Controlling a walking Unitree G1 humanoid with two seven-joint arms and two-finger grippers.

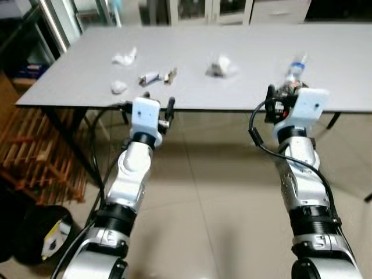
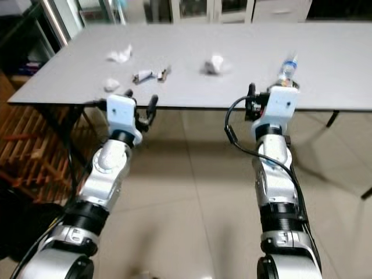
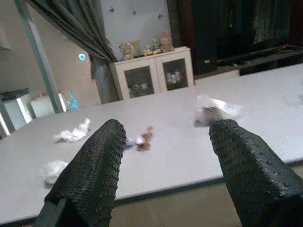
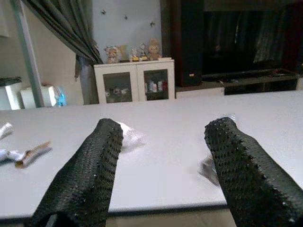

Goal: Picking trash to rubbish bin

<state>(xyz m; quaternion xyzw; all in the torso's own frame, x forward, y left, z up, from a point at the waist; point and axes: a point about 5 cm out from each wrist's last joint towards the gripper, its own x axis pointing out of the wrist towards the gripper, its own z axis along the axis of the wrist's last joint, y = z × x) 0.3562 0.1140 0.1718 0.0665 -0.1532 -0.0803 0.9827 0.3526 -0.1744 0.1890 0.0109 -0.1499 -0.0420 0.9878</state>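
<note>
Nothing has been collected yet, as far as the pictures show: all the trash sits on the grey counter [image 1: 244, 52] and neither tool carries anything. The left tool [image 1: 148, 107] is raised at the counter's near edge with its two black fingers spread apart and empty; the right tool [image 4: 161, 156] is likewise at the near edge, its fingers apart and empty. On the counter lie a crumpled white tissue [image 1: 124, 56], a smaller white wad [image 1: 118, 86] near the front edge, a twisted wrapper [image 1: 157, 76] just beyond the left tool, a crumpled clear bag [image 1: 221, 66] mid-counter, and a plastic bottle [image 1: 295, 70] just beyond the right tool. A dark round bin [image 1: 43, 232] stands on the floor to the robot's left, well apart from the counter top. Judging from this, every piece is left to grasp and carry to the bin; the wrapper and the bottle look the closest first picks
</note>
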